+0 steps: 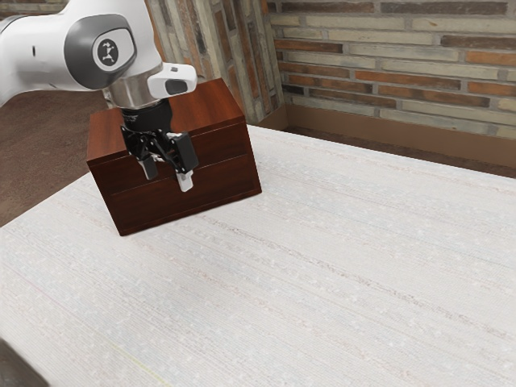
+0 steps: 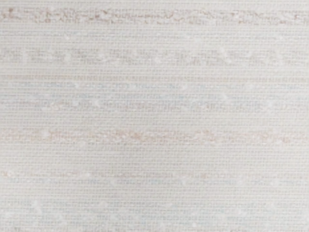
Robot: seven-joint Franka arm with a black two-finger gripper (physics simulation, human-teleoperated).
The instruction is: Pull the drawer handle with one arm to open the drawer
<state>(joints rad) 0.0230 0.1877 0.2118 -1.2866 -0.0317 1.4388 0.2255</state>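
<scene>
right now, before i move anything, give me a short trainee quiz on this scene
1. True or false: the dark red-brown wooden drawer box stands on the pale whitewashed table.
2. The black two-finger gripper is: A) lying on the box's top, B) in front of the box's front face, C) at the table's edge on the exterior view's right.
3. Fill in: the wrist view looks down on the ____.

Key: 1 true; 2 B; 3 table.
</scene>
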